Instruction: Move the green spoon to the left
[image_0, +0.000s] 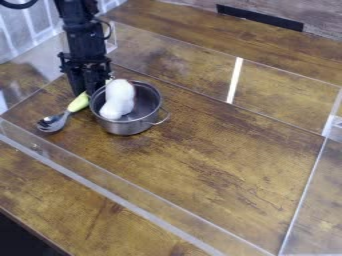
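Observation:
The green spoon (63, 111) lies on the wooden table at the left, its silver bowl toward the near left and its yellow-green handle pointing up toward the pot. My gripper (86, 90) stands upright right over the handle's far end, fingers together and shut; whether it pinches the handle I cannot tell. The fingertips hide the handle's tip.
A round steel pot (135, 117) with a white rounded object (118, 96) in it sits just right of the gripper. A clear plastic wall (201, 80) surrounds the work area. Wooden tabletop (227, 150) stretches to the right.

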